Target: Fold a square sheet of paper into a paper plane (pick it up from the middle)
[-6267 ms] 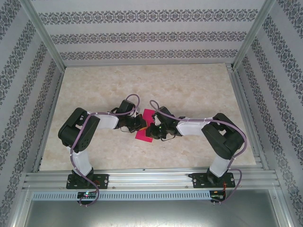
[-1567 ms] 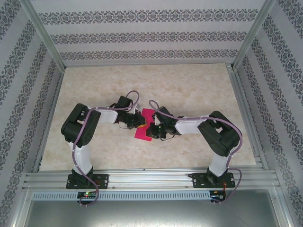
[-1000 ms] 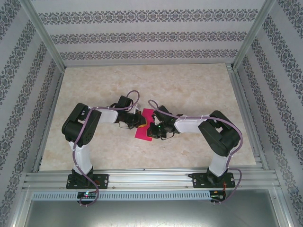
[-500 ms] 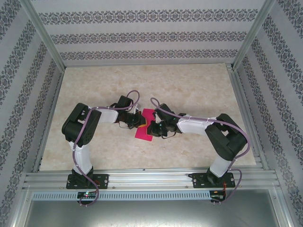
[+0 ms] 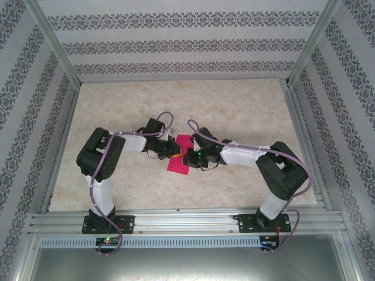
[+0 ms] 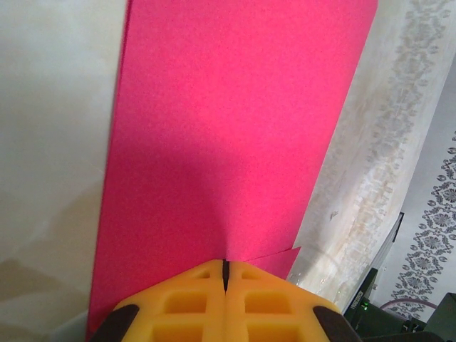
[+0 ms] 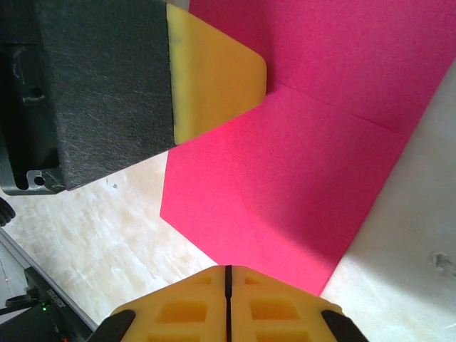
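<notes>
Two-sided hold at mid table (image 5: 234,105), likely to steady the square sheet of paper (image 6: 228,128) for creasing. Pinches its edge with left gripper (image 6: 225,274), fingers pressed together. Sets right gripper (image 7: 229,278), likewise closed, at opposite corner; unclear whether clamping paper.

Square sheet of paper (image 6: 214,142): magenta-pink
Left gripper (image 6: 225,265): yellow tips
Table (image 5: 234,105): cream marble veining
Walls (image 5: 176,47): white, grey damask bands
</notes>
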